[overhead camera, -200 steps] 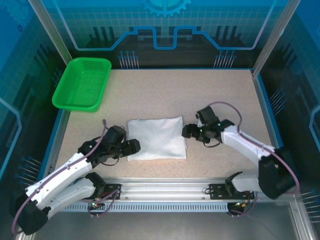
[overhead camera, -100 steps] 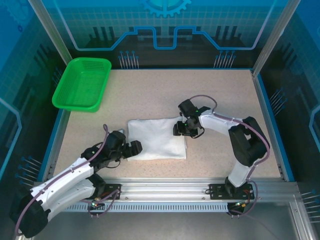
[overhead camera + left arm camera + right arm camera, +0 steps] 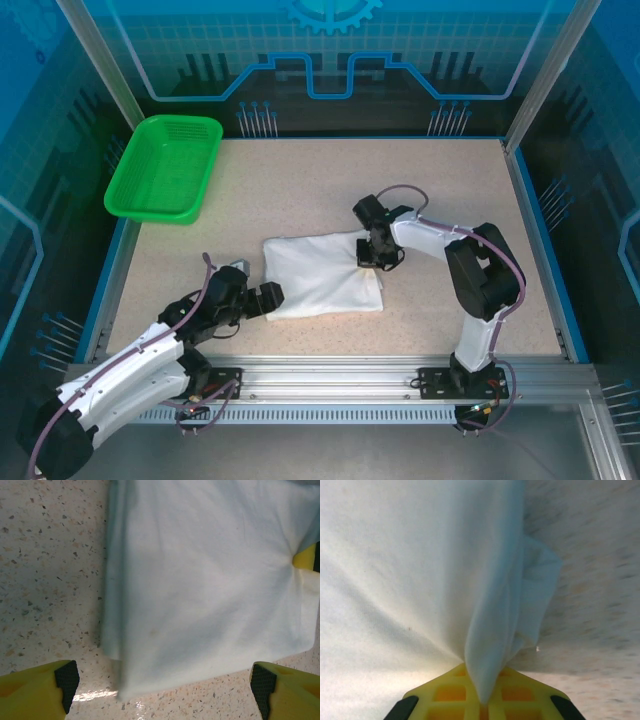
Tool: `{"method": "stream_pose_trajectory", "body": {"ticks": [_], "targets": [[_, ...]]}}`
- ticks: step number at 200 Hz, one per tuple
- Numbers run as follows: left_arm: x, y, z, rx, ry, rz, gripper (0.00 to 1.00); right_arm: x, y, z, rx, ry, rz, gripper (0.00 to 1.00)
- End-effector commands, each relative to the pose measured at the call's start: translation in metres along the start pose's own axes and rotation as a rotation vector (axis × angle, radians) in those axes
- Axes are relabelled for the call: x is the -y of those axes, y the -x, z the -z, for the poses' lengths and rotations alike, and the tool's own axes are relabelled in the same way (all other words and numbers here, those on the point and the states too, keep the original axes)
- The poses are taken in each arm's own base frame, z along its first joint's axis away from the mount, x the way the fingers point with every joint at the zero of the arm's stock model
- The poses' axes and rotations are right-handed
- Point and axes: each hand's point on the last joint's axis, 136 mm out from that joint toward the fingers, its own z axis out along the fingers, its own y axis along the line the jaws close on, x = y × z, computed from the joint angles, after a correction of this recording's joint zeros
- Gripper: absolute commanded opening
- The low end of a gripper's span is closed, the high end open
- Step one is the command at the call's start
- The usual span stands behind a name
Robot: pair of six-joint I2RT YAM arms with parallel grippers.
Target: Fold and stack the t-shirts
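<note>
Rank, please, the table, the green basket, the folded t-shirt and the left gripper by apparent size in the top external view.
1. table
2. green mesh basket and folded white t-shirt: too close in size to rank, the basket perhaps slightly larger
3. left gripper

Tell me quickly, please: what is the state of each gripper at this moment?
The left gripper is open and holds nothing.
The right gripper is shut on the edge of the white t-shirt.
</note>
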Motion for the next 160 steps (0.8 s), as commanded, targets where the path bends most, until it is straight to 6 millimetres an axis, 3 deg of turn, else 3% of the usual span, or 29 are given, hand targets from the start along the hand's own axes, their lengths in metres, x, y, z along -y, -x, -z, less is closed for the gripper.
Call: {"method": "stream_pose_trajectory", "body": {"ticks": [1,46,93,120,123,128,160], "targets": [[0.0,-0.001,-0.002,0.002,-0.018,0.009,0.91,0.045,0.033,0.017,0.056,-0.17,-0.001,0.04],[0.005,0.0,-0.003,-0.001,-0.031,-0.002,0.91,0.114,0.113,0.052,0.187,-0.27,-0.079,0.0],[0.009,0.0,-0.01,-0.033,-0.019,-0.018,0.91,0.197,0.19,0.055,0.221,-0.359,-0.159,0.0],[0.008,0.0,-0.014,-0.04,-0.011,-0.015,0.91,0.24,0.221,0.047,0.22,-0.413,-0.197,0.0],[0.008,0.001,-0.014,-0.039,-0.01,-0.013,0.91,0.244,0.225,0.053,0.232,-0.418,-0.204,0.0],[0.008,0.001,-0.015,-0.043,-0.008,-0.014,0.91,0.252,0.227,0.043,0.21,-0.428,-0.215,0.0],[0.008,0.002,-0.019,-0.062,0.017,-0.027,0.91,0.293,0.254,0.052,0.259,-0.488,-0.264,0.0]]}}
